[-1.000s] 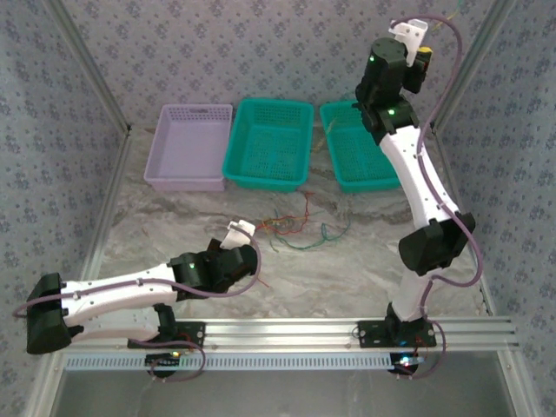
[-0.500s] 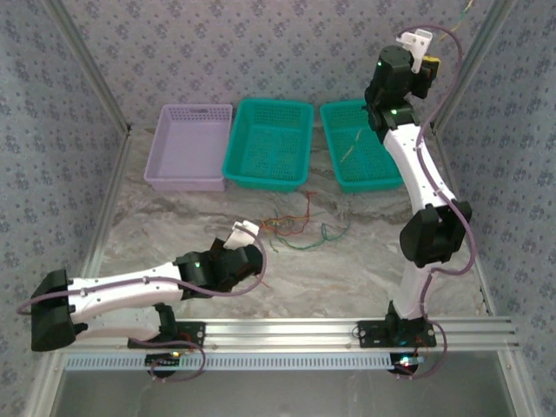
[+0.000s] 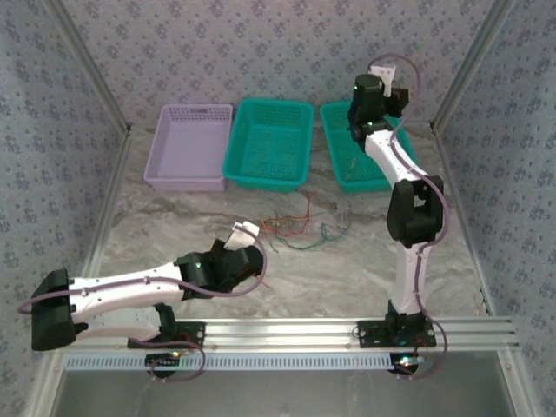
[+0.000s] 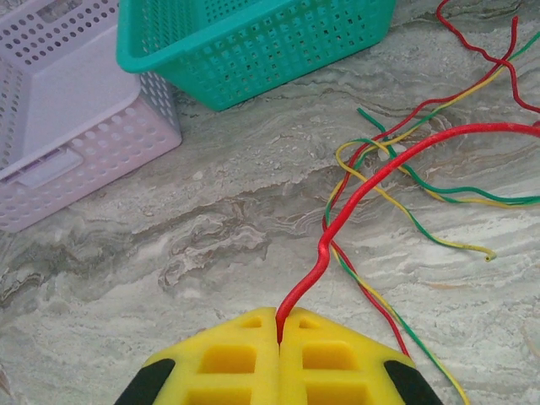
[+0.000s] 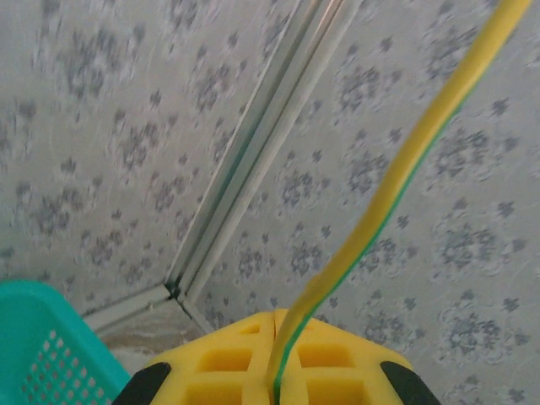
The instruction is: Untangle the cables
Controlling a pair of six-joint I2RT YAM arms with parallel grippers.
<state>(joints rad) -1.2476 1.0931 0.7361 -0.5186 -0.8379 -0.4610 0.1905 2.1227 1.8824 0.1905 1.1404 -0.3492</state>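
Note:
The cables (image 3: 295, 228) lie in a loose tangle of red, green and yellow-green strands on the marble table, in front of the baskets. My left gripper (image 3: 241, 230) is held well above the table at the tangle's left edge. In the left wrist view it (image 4: 278, 316) is shut on a red cable (image 4: 380, 173) that arches up to the right over the other strands (image 4: 422, 190). My right gripper (image 3: 388, 69) is raised at the back right, above the right teal basket (image 3: 333, 139). It (image 5: 278, 319) is shut on a yellow-green cable (image 5: 405, 177) that runs up out of frame.
Three baskets stand in a row at the back: a lilac one (image 3: 165, 130), a middle teal one (image 3: 234, 143) and the right teal one. Patterned walls and metal frame posts (image 5: 253, 160) close in the back and sides. The right arm (image 3: 413, 217) reaches out to the back at the right.
The right arm has swung its gripper left and lower, to above the right teal basket, still gripping the yellow-green cable. The left arm has barely moved.

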